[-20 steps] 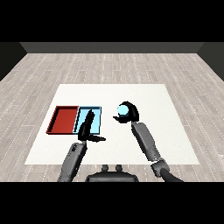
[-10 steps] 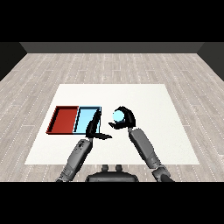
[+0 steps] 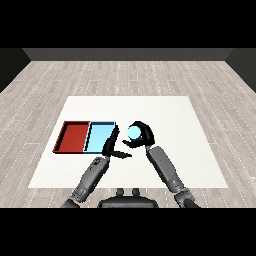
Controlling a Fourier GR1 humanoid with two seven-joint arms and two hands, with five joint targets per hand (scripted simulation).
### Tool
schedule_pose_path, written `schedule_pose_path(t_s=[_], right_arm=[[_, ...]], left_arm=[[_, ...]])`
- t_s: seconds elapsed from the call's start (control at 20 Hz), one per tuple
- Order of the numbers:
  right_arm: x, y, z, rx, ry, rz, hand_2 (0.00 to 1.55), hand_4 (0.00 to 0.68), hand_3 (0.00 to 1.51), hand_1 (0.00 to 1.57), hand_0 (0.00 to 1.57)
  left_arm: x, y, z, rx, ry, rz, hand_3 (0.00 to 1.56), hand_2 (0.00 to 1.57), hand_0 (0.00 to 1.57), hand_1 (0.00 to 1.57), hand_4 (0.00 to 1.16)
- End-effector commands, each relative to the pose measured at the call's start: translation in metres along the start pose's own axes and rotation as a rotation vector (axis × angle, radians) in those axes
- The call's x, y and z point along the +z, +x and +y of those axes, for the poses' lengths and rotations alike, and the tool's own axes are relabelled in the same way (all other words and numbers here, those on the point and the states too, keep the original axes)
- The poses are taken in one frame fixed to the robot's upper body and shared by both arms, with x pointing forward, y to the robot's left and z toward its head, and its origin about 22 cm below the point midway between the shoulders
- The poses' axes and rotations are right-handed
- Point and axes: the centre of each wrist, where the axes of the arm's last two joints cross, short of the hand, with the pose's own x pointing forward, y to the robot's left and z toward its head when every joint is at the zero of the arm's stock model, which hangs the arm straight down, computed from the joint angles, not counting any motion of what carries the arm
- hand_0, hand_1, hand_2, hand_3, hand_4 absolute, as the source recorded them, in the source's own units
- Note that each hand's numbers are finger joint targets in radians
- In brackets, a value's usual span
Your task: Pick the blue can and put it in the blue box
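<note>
Right hand: black, fingers and thumb curled round the blue can, which shows as a pale blue round shape enclosed within the grasp; whether the can is clear of the table surface or resting on it cannot be told from this view. Right forearm: grey, entering from the lower right corner and angled up and inward toward the centre of the table. Blue can, position: just to the right of the blue tray, outside its rim, not inside either tray. Left hand: black, fingers straight and extended, holding nothing; the fingers point upward along the right edge of the blue tray, the thumb juts out to the right, toward the right hand. Left forearm: grey, entering from the lower left corner. The two hands lie near one another, apart, with the can between them in the view. Blue tray: light blue, shallow, dark rim. Red tray: same form, lying directly to the left of the blue one, sides touching. White table: rectangular top bearing both trays on its left half. Floor: grey wood-look planks around the table.
</note>
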Motion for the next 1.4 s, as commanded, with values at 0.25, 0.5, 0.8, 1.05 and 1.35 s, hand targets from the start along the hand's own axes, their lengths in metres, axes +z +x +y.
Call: schedule_pose_path(t_s=[0.25, 0.5, 0.8, 1.05, 1.35], right_arm=[[0.001, 0.007, 0.017, -0.015, 0.042, -0.005, 1.45, 0.677, 1.41, 1.40, 1.40], [-0.001, 0.026, 0.028, 0.000, 0.043, -0.015, 1.43, 0.654, 1.39, 1.40, 1.40], [0.006, 0.003, 0.043, -0.002, 0.084, -0.006, 1.43, 0.630, 1.39, 1.43, 1.43], [-0.005, 0.022, 0.040, -0.002, 0.103, 0.010, 1.44, 0.625, 1.39, 1.41, 1.41], [0.010, 0.003, 0.059, -0.002, 0.143, 0.001, 1.42, 0.613, 1.40, 1.28, 1.28]], left_arm=[[-0.016, -0.011, -0.006, -0.010, -0.005, 0.029, 0.00, 0.00, 0.00, 0.00, 0.00], [-0.012, 0.008, -0.032, 0.036, -0.043, 0.025, 0.00, 0.00, 0.00, 0.00, 0.00], [-0.026, 0.004, -0.019, 0.009, -0.031, 0.035, 0.00, 0.00, 0.00, 0.00, 0.00], [-0.019, 0.001, -0.025, 0.038, -0.045, 0.016, 0.00, 0.00, 0.00, 0.00, 0.00], [-0.040, 0.005, -0.014, -0.204, -0.017, -0.014, 0.00, 0.52, 0.27, 0.27, 0.57]])
